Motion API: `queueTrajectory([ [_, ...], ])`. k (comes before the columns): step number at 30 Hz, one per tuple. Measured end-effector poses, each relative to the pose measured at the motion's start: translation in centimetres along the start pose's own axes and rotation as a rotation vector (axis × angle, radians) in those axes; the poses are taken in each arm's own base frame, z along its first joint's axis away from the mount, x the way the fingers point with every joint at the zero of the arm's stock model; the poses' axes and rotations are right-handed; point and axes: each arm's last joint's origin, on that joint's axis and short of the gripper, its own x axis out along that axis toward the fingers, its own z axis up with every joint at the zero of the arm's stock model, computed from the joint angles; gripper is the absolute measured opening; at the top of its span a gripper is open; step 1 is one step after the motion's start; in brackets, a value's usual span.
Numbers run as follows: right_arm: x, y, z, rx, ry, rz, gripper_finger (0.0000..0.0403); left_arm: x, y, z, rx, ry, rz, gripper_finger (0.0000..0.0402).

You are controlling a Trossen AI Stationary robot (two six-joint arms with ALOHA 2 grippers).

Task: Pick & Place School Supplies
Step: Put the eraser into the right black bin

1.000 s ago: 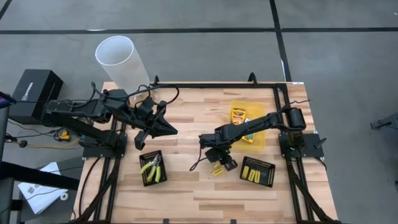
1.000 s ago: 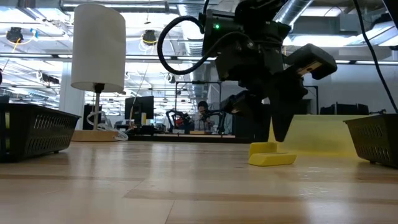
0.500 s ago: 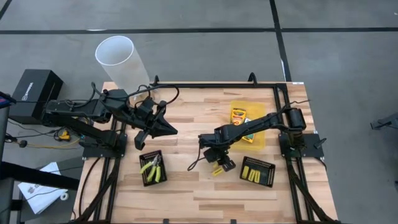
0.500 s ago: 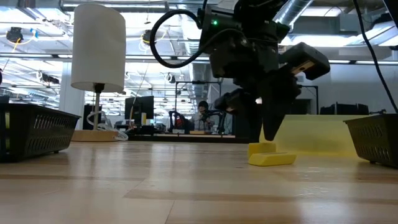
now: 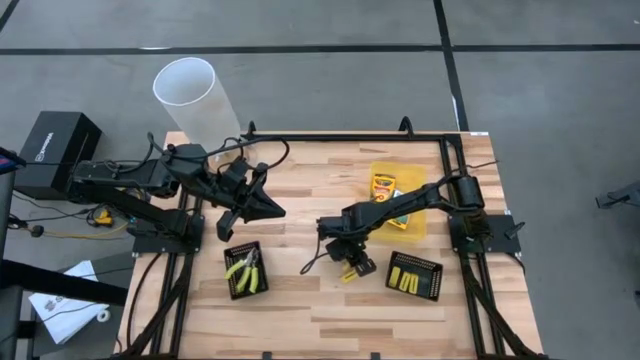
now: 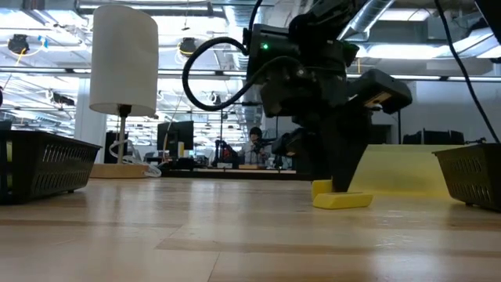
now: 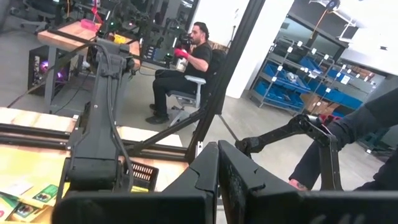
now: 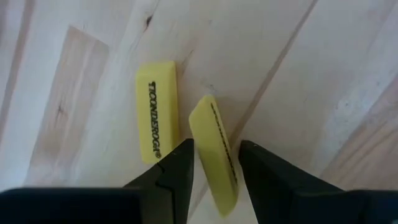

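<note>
Reaching down to the wooden desk (image 5: 300, 310) near its middle, the right end effector (image 8: 214, 163) stands with its two dark fingers (image 8: 177, 168) parted on either side of a yellow stick (image 8: 214, 146) that sits tilted on edge between them; whether the pads press on it cannot be told. Just beside it a second yellow stick (image 8: 157, 111) with dark lettering lies flat on the wood, touching neither finger. In the low view the same end effector (image 6: 340, 184) comes down to the desk top right over these sticks (image 6: 340, 196). To the right of that spot a black mesh tray (image 5: 414, 276) holds more yellow sticks (image 5: 408, 277), and farther back on the right a flat yellow tray (image 5: 425, 225) carries the printed boxes (image 5: 384, 186). On the left part of the desk another black mesh tray (image 5: 246, 270) holds the small pliers (image 5: 243, 268) with yellow-green handles. The left end effector (image 5: 275, 210) hangs closed and empty above the desk's left half, well apart from the sticks. A white cylinder (image 5: 190, 95) stands at the far left corner. Beyond the desk, the left wrist view shows a seated person (image 7: 183, 74) in the room.
</note>
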Motion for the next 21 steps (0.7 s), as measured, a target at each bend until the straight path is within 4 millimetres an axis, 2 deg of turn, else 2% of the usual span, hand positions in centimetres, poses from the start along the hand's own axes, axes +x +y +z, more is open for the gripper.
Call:
queueTrajectory([
  [4, -0.2, -0.5, 0.0, 0.032, -0.017, -0.013, 0.0112, 0.0, 0.0, 0.0, 0.000, 0.003, 0.001, 0.0001],
  [9, -0.5, -1.4, -0.3, 0.058, -0.030, -0.014, 0.0025, 0.0, 0.1, -0.1, 0.002, 0.008, 0.007, 0.0001],
  [17, -1.3, -2.4, 0.0, 0.135, -0.072, 0.038, 0.0023, 0.0, 0.1, -0.4, 0.019, 0.036, 0.016, 0.0001],
  [21, -3.4, -2.8, 1.8, 0.112, -0.119, -0.002, 0.0023, 0.0, 0.1, -0.4, 0.027, 0.036, 0.016, 0.0001],
])
